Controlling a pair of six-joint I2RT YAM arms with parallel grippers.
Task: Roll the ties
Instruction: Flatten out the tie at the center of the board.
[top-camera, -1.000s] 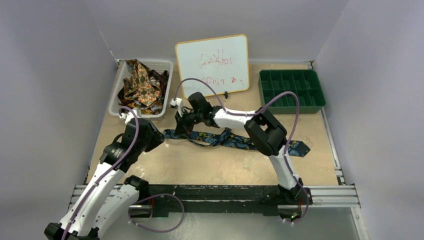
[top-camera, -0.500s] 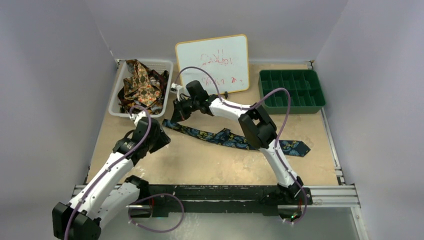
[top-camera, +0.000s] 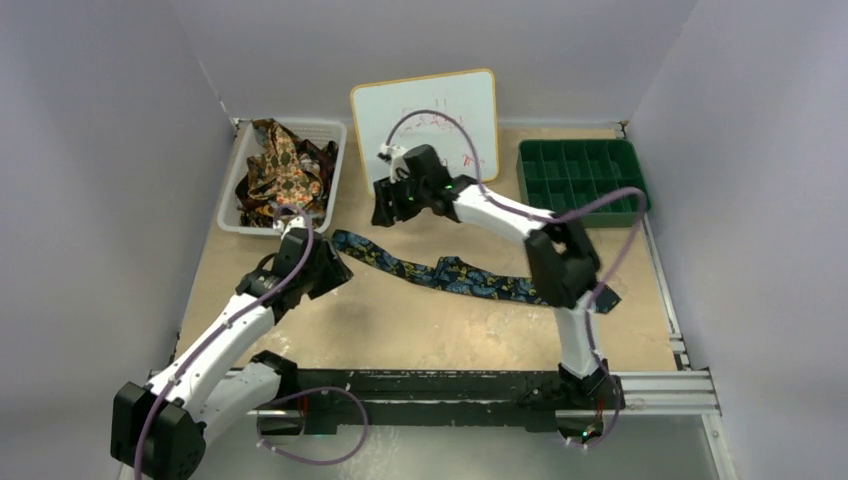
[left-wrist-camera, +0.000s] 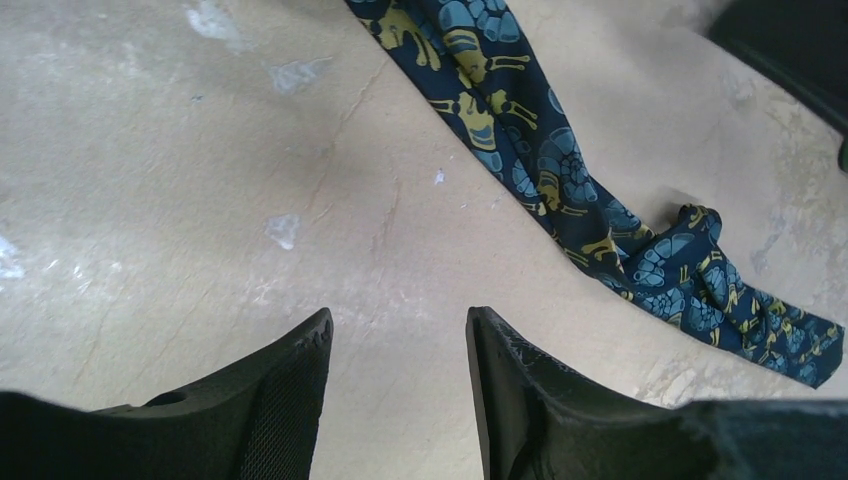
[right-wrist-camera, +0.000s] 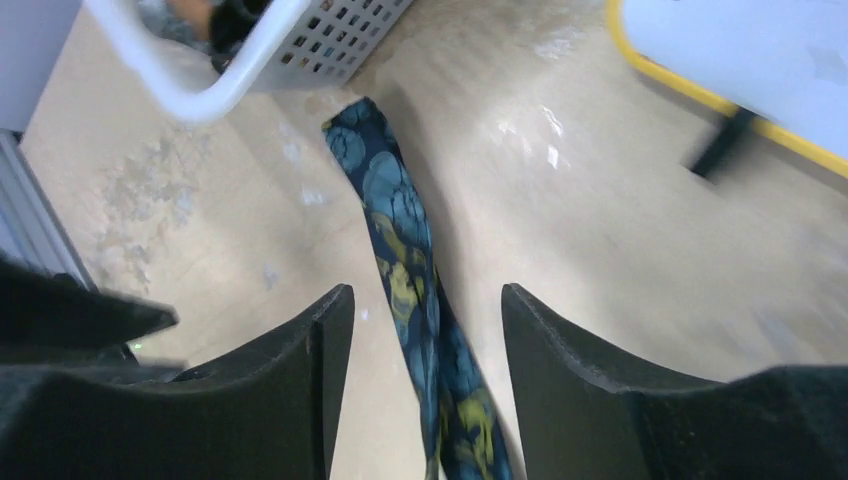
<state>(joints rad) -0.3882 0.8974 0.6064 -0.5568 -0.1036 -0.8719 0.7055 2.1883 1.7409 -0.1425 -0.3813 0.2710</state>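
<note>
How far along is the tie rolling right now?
Done: nothing rolled; the green compartment tray is empty. In hand: the dark navy patterned fabric tie lies stretched flat; the right gripper and left gripper are open near it, holding nothing. Left: rolling it, then the brown and gold ties heaped in the white mesh basket.

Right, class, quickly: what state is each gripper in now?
Left gripper: open, holding nothing.
Right gripper: open, navy tie not held.

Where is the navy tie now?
Top view: the navy tie lies stretched across mid-table, its left end near the white basket, its right end behind the right arm.
</note>
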